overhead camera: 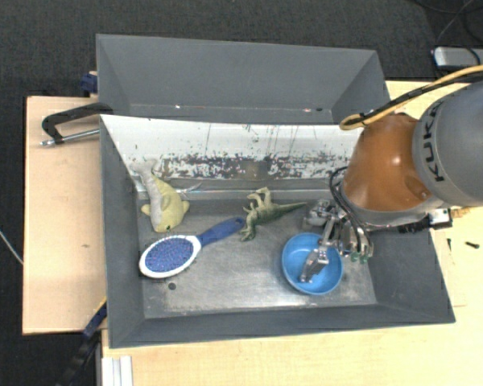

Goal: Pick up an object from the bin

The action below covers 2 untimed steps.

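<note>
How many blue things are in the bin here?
2. A blue brush lies on the bin floor at the view's lower left; a blue bowl sits at lower right, beneath the gripper. The arm could hide others.

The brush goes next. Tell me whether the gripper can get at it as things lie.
Probably yes: the brush lies flat on open floor, nothing on top; the gripper hangs over the blue bowl.

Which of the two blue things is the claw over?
The round blue bowl at the bin's right, directly beneath the gripper; the blue brush lies apart, further left.
</note>
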Tool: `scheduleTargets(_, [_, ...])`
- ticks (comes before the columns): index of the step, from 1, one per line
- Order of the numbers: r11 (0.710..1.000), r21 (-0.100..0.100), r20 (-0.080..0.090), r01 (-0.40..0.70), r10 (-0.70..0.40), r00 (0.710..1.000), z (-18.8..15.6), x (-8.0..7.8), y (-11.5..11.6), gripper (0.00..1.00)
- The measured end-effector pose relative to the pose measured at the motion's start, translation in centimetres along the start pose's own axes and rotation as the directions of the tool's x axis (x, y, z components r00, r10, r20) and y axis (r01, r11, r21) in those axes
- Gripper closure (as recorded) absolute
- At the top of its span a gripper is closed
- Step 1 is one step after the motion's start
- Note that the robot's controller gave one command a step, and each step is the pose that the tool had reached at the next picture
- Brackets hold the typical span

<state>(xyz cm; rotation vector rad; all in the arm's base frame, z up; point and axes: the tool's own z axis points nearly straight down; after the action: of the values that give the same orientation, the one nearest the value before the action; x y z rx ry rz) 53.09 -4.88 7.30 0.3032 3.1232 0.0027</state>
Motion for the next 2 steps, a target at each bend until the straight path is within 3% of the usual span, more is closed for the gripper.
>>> scheduleTargets(1, [1.0, 0.001, 0.007, -0.002, 0.002, 1.0, -0.28, -0.28, -0.09, 1.0])
scheduleTargets(2, [1.0, 0.0, 0.002, -0.002, 0.002, 1.0, -1.26, -0.42, -0.02, 1.0])
